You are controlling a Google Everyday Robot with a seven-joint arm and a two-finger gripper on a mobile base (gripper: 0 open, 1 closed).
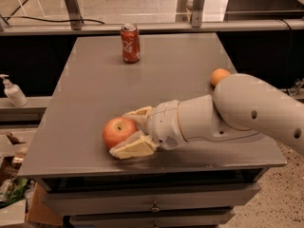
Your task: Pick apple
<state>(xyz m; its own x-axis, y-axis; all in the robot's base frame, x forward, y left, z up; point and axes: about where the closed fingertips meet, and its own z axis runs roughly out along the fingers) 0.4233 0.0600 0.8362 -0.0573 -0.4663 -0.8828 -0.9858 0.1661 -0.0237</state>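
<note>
Straddling the apple (pixel 117 130) at the near left of the table (pixel 90 80), the gripper (pixel 119 133) has its fingers apart, one on the far side and one on the near side. The apple rests on the tabletop. Approach looks done, while clamping and lifting remain. The soda can (pixel 130 42) stands at the far side, and the orange fruit (pixel 219 76) sits at the right edge.

Apple (pixel 116 129) sits near-left on the counter (pixel 95 80) w/ the end effector (pixel 124 134) right at it, on its right side. Can (pixel 130 42) far, ctr-left. Smaller fruit (pixel 219 76) at right edge, behind the arm (pixel 247 113). Pump bottle (pixel 13 92) off-counter, left.
</note>
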